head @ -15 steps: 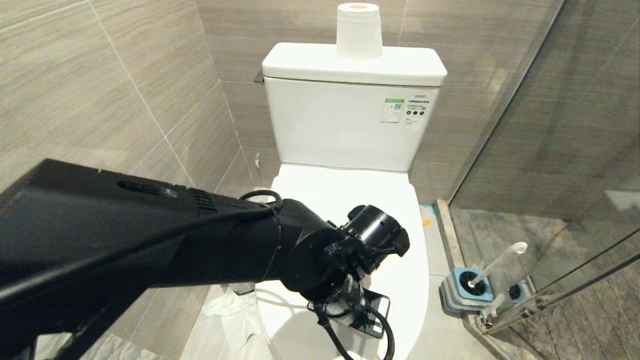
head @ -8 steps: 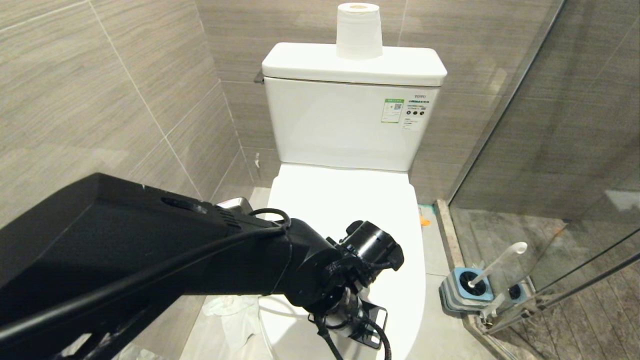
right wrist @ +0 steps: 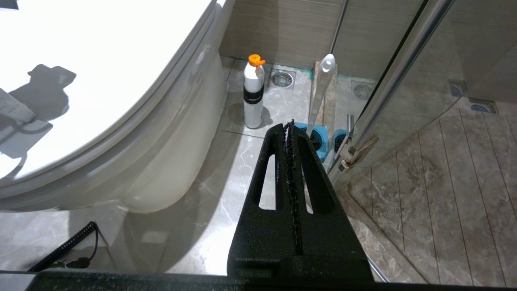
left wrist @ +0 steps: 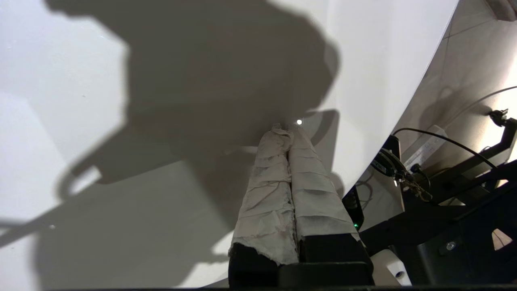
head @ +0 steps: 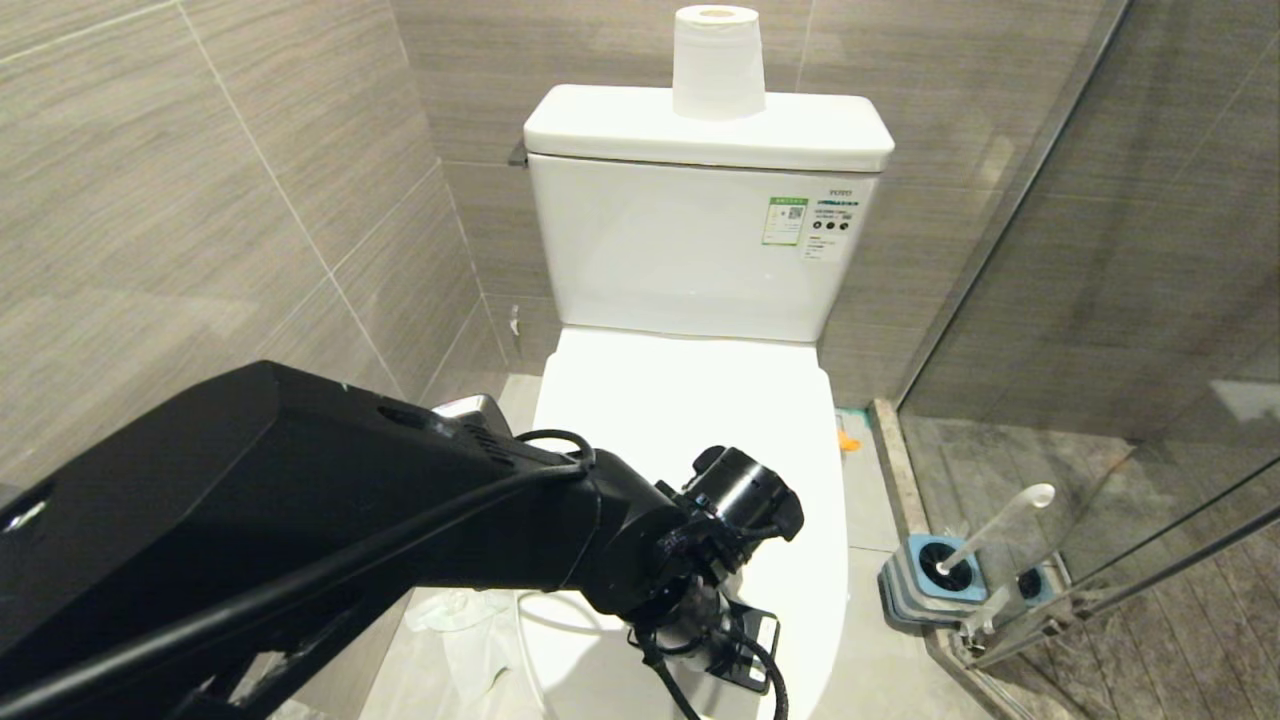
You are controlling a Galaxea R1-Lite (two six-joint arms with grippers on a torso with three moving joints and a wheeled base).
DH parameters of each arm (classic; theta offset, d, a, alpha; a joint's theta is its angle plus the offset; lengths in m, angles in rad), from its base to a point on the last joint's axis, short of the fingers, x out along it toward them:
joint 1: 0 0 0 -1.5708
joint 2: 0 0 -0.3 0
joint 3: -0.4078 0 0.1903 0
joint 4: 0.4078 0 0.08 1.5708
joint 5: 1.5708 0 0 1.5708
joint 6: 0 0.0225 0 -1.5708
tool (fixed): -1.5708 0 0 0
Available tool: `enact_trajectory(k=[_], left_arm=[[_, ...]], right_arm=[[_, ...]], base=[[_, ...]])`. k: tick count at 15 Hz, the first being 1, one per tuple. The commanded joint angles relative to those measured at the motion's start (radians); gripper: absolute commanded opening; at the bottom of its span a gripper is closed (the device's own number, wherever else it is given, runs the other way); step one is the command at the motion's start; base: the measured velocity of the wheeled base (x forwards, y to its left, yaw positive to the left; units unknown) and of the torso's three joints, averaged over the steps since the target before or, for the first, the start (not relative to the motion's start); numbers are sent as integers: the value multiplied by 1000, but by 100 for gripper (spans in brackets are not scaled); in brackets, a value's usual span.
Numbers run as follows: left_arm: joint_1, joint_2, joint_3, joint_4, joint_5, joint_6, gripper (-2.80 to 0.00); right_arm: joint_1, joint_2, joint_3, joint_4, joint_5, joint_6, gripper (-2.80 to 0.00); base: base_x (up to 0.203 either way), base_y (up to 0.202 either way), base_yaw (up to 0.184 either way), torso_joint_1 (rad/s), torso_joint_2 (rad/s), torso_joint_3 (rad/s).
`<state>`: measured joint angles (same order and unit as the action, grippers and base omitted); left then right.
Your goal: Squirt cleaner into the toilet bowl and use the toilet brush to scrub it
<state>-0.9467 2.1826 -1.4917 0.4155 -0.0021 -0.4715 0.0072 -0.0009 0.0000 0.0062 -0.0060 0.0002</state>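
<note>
The toilet bowl (head: 690, 400) has its white lid down, so the basin is hidden. My left arm (head: 620, 540) reaches over the front of the lid. In the left wrist view the left gripper (left wrist: 287, 129) is shut and empty, its cloth-wrapped fingers (left wrist: 266, 190) pointing at the lid (left wrist: 80, 81). The toilet brush (head: 1000, 525) leans in its blue holder (head: 935, 580) on the floor to the right. My right gripper (right wrist: 288, 125) hangs shut and empty low beside the toilet, facing the brush handle (right wrist: 321, 93) and a white bottle with an orange cap (right wrist: 253, 93). The cleaner liquid is in that bottle.
A paper roll (head: 717, 62) stands on the tank. The glass shower door (head: 1100, 300) closes off the right side just behind the brush holder. A steel bin (head: 465, 408) and crumpled tissue (head: 455, 610) lie left of the toilet. A floor drain (right wrist: 282, 77) sits behind the bottle.
My left arm has sunk lower and drawn a little toward the lid's front edge, uncovering the steel bin behind it. Both grippers stay shut.
</note>
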Motion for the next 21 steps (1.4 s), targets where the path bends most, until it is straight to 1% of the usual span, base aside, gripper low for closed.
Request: enact_trajectory(k=[1,4,7,11,13,15,16,17,19,20,21], left_arm=[[5,2,0,2,-3,-4,-280],[6,-47,-6,5,9,2,-280],[11,-182,-11,29,14,6,-280],[36,-369,-26,77,66,15,-280],[69,-460,-67,78,73,24,-280],[120,-525,-173,76,70,46,-280],[142,-564,-201,76,68,56,-280],[162,-608,-214,75,64,73,-280],[214,-682,-219,82,26,167,-280],[228,-719,-216,88,-15,200,-280],[234,-754,-213,92,-82,226,-280]], right_arm=[[0,1,0,0,0,0,-280],[0,1,0,0,0,0,-280],[-1,1,0,0,0,0,-280],[-1,1,-1,0,0,0,-280],[0,1,0,0,0,0,-280],[0,1,0,0,0,0,-280],[0,1,0,0,0,1,-280],[0,1,0,0,0,0,-280],[0,1,0,0,0,0,-280],[0,1,0,0,0,0,-280],[0,1,0,0,0,0,-280]], base=[[0,0,0,0,0,0],[0,0,0,0,0,0],[0,0,0,0,0,0],[0,0,0,0,0,0],[0,0,0,0,0,0],[0,0,0,0,0,0],[0,0,0,0,0,0],[0,0,0,0,0,0],[0,0,0,0,0,0],[0,0,0,0,0,0],[0,0,0,0,0,0]])
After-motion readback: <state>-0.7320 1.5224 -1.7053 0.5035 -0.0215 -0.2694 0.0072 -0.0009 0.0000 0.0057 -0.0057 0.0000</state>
